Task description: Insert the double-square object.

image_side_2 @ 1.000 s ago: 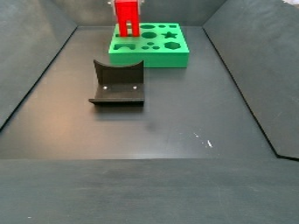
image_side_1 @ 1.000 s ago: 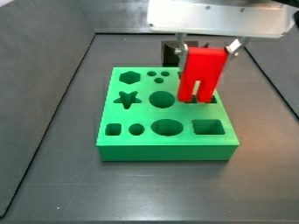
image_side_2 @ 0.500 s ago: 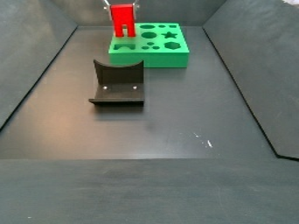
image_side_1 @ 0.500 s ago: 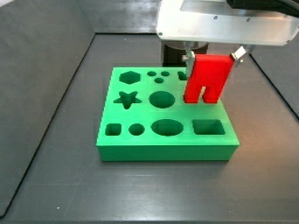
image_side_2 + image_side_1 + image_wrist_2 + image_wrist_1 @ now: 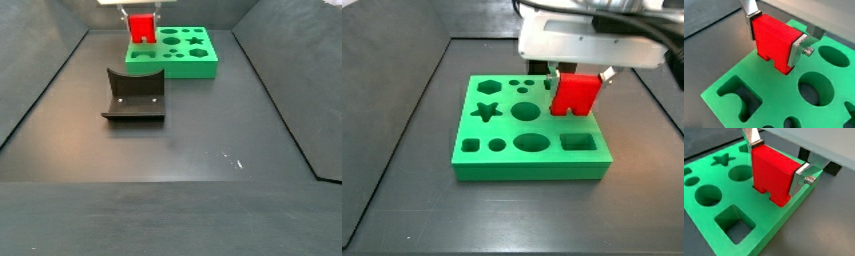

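— How does the gripper (image 5: 776, 159) stand?

— Clamped on the double-square object (image 5: 774, 173). In both wrist views its silver fingers (image 5: 799, 48) press flat against opposite sides of the red block, the jaws only as far apart as the block is wide.

— And where is the block?

— Upright between the fingers, prongs down, at the green board (image 5: 712, 230), near one edge. In a wrist view (image 5: 776, 41) the prong ends are sunk below the board's top face.

— Are the prongs inside a hole?

— Partly; the block hides much of the cutout under it, but only the prongs' upper parts still show.

— What do the side views add?

— In a side view (image 5: 576, 92) the block stands at the board's (image 5: 529, 172) far right part, behind the square hole (image 5: 577, 144), with the gripper's (image 5: 580, 70) pale body above it. Another side view shows the dark curved block (image 5: 135, 96) on the floor, well apart from the board (image 5: 175, 66), which the wrist views miss.
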{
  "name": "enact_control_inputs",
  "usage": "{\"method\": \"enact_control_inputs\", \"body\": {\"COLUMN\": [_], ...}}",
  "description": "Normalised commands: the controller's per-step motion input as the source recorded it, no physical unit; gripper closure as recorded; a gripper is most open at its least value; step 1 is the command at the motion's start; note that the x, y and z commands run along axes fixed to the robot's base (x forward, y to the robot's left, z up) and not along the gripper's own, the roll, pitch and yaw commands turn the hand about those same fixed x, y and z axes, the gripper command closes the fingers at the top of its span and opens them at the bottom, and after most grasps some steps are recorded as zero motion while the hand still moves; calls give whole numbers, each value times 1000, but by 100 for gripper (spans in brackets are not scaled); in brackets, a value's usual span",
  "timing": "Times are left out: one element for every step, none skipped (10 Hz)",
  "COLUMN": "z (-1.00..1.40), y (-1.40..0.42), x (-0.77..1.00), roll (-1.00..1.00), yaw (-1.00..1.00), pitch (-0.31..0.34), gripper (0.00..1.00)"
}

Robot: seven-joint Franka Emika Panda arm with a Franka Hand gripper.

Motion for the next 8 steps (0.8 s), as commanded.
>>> {"method": "enact_control_inputs", "body": {"z": [-269,-234,-306,-311,-309,-251,0,0], "y": [140,151,200,200,189,157,0,0], "x": [6,14,103,6,0,0,-57,0], "roll": [69,36,66,59,47,6,0,0], "yaw": [-100,-51,114,211,246,206,-6,0], "pitch": [-39,-36,-19,-66,-90,-121,-84,0], "gripper": [100,100,100,100,100,100,100,100]}}
